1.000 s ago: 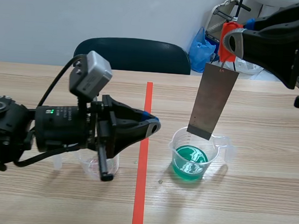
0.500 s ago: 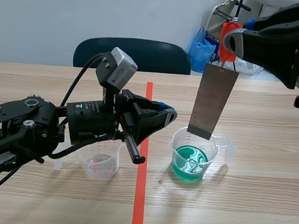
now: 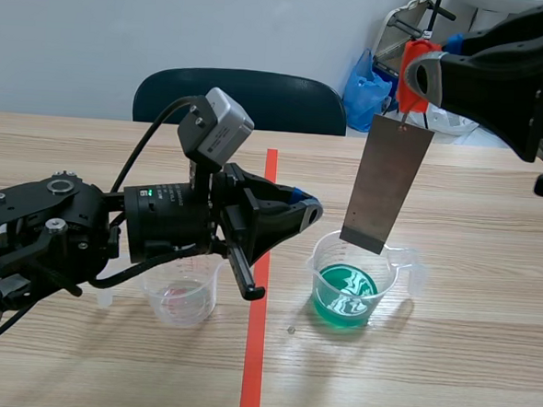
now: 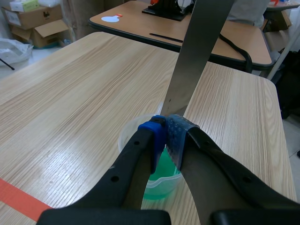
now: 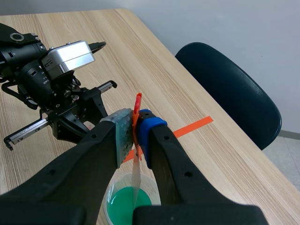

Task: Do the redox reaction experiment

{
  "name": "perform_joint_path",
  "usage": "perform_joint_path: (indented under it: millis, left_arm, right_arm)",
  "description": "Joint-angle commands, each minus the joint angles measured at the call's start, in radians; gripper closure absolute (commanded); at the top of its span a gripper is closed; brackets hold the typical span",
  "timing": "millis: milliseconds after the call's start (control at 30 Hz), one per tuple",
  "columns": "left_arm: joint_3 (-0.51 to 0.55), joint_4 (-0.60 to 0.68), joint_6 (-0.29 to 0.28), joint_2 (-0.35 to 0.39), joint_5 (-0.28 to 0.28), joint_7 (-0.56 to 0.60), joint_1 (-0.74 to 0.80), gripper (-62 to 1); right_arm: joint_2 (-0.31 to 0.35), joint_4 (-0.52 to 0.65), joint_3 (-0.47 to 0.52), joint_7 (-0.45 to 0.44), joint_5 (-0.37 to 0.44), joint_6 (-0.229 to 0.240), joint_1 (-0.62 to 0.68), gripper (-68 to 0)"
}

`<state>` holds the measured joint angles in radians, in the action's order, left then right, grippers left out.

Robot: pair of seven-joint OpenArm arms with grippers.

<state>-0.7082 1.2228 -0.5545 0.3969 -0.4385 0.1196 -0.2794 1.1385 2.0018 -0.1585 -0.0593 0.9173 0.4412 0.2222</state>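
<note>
A clear beaker of green liquid point(image 3: 348, 284) stands right of the tape line. A grey metal plate point(image 3: 386, 185) hangs upright over it, its lower edge near the rim and above the liquid. My right gripper point(image 3: 418, 76) is raised and shut on the plate's orange-red tab point(image 5: 137, 105); in the right wrist view the plate point(image 5: 136, 180) shows edge-on over the green beaker point(image 5: 123, 208). My left gripper point(image 3: 297, 210) hovers shut and holds nothing, just left of the green beaker. In the left wrist view my left gripper point(image 4: 167, 133) is in front of the plate point(image 4: 197, 51) and the green beaker point(image 4: 159, 183). A second beaker with red scale markings stands under the left arm.
An orange-red tape line point(image 3: 255, 350) runs down the table's middle. A dark blue chair point(image 3: 241, 96) stands behind the far edge, with a blue bag point(image 3: 366, 85) and a wire rack beyond. Another table point(image 4: 187, 23) and cardboard boxes point(image 4: 33, 21) lie past the table's end.
My left arm has swung right toward the green beaker, mostly in the first half second. The right arm and plate have stayed still.
</note>
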Motion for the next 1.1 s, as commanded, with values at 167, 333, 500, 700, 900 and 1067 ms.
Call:
perform_joint_path:
  millis: [167, 333, 500, 700, 900, 1067]
  left_arm:
    - [0.017, 0.014, -0.006, 0.141, -0.013, 0.082, 0.027, -2.7]
    - [0.070, 0.015, -0.006, 0.337, -0.015, 0.228, 0.132, -2.7]
    - [0.201, 0.015, -0.006, 0.550, -0.079, 0.406, 0.331, -2.7]
    - [0.455, 0.015, -0.006, 0.727, -0.086, 0.608, 0.693, -2.7]
    - [0.847, 0.015, -0.005, 0.706, -0.072, 0.686, 1.099, -2.7]
    - [1.139, 0.015, -0.005, 0.571, 0.000, 0.747, 1.322, -2.7]
  right_arm:
    - [0.008, 0.009, 0.005, -0.023, 0.011, -0.003, -0.017, -0.6]
    - [0.008, 0.009, 0.005, -0.023, 0.011, -0.003, -0.017, -0.6]
    - [0.008, 0.009, 0.005, -0.022, 0.011, -0.003, -0.017, -0.6]
    - [0.008, 0.009, 0.005, -0.023, 0.011, -0.003, -0.017, -0.6]
    - [0.008, 0.009, 0.005, -0.023, 0.011, -0.003, -0.017, -0.6]
    - [0.008, 0.009, 0.005, -0.022, 0.010, -0.003, -0.017, -0.6]
